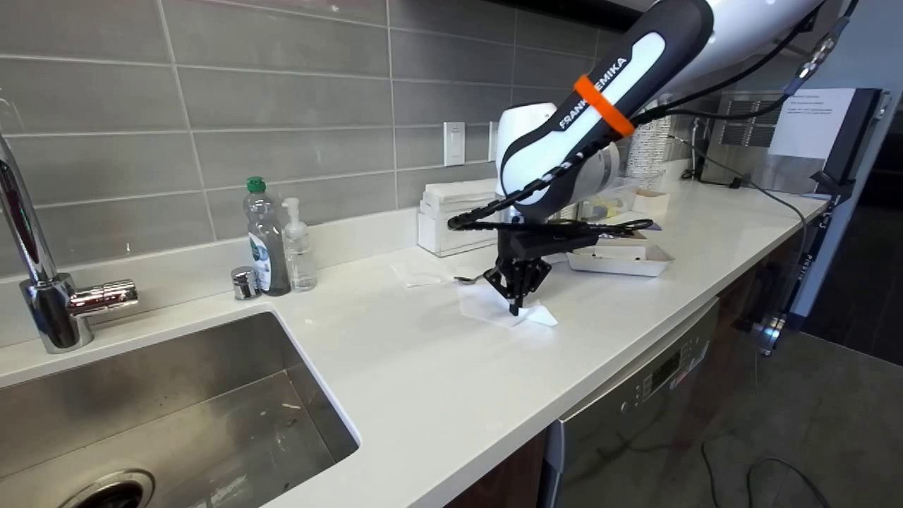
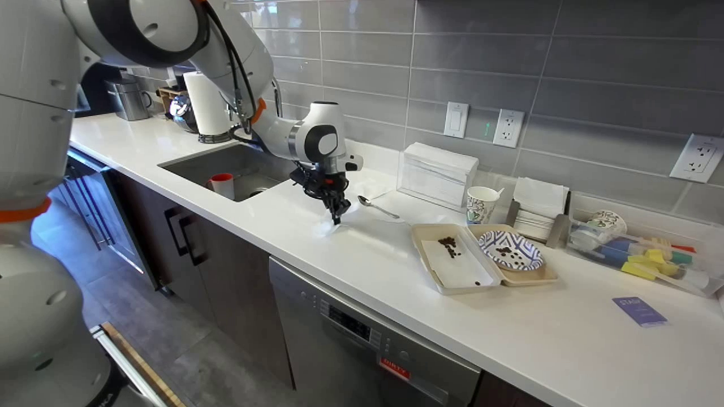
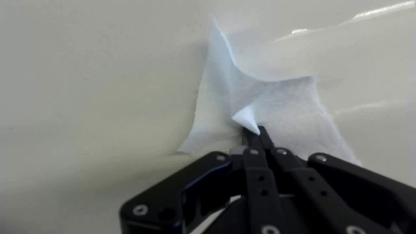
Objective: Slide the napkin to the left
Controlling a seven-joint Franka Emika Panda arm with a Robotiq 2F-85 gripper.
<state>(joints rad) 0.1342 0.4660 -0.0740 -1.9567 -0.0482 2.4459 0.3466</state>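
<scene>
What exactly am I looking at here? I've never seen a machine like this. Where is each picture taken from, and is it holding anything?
That is a jointed robot arm. At its end is a gripper, a pincer with two black fingers. Two pictures come from cameras outside the robot, looking across a white countertop from different places. The close-up comes from a camera near the arm's end, which is why the gripper looms large there.

The gripper appears closed on a small fold of a white napkin; the rest spreads, creased, on the counter. Nearby lies a spoon. Farther along are a tray holding dark bits and a paper cup. By the sink stands a green-capped bottle.
</scene>
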